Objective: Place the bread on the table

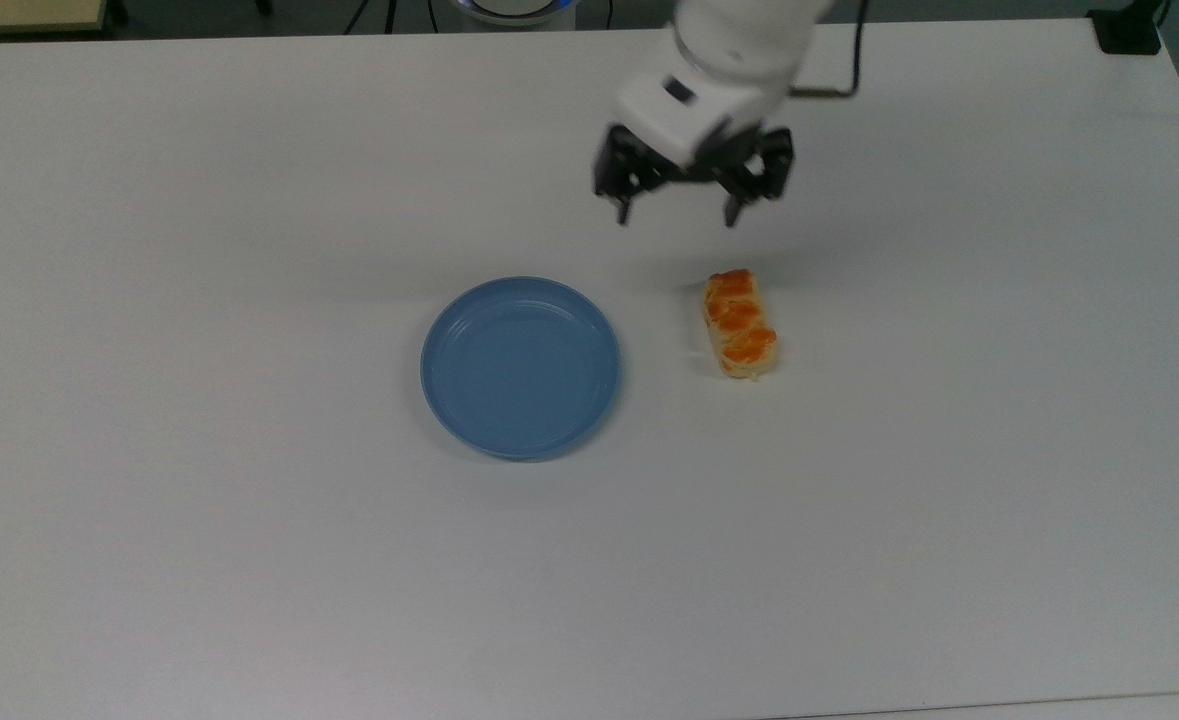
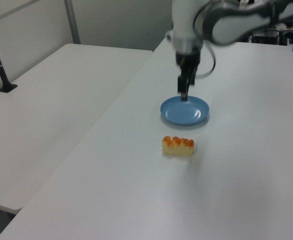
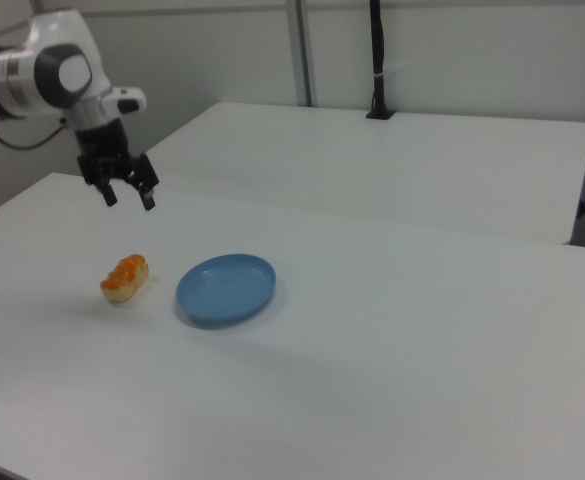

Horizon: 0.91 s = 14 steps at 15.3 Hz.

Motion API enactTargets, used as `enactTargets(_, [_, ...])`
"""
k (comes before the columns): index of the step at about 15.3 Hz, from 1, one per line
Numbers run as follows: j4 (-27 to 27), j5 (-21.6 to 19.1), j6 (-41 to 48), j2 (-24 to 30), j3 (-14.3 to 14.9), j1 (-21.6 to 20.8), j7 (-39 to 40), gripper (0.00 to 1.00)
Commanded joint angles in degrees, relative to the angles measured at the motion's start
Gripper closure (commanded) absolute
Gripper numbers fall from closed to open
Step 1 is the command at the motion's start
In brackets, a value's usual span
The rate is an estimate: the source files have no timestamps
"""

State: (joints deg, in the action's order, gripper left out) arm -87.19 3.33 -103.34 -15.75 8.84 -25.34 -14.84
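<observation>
the table (image 1: 249, 560) bears a blue plate (image 1: 520, 367) and, just beside it to the top view's right, the bread (image 1: 739, 323), lying flat on bare tabletop. the gripper (image 1: 677, 208) hangs above, fingers spread, holding nothing, apart from the bread.

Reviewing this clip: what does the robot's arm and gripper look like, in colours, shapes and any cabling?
The arm is glossy white with rounded segments, dark grey panels and a round dark grey joint cap. A thin black cable runs beside the wrist. The gripper is a black, boxy two-finger unit under a white wrist block that carries a small dark marking.
</observation>
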Motion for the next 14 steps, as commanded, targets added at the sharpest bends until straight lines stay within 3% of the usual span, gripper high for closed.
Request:
enactTargets(1, [-2.5, 0.6, 5.1, 7.2, -0.2, 5.0, 4.0, 0.00])
enactTargets(7, [-2.1, -1.1, 8.3, 10.7, -0.1, 9.0, 6.5, 0.00])
enactTargets(14, [-2.3, -2.7, 10.6, 11.8, -0.3, 9.5, 6.5, 0.00])
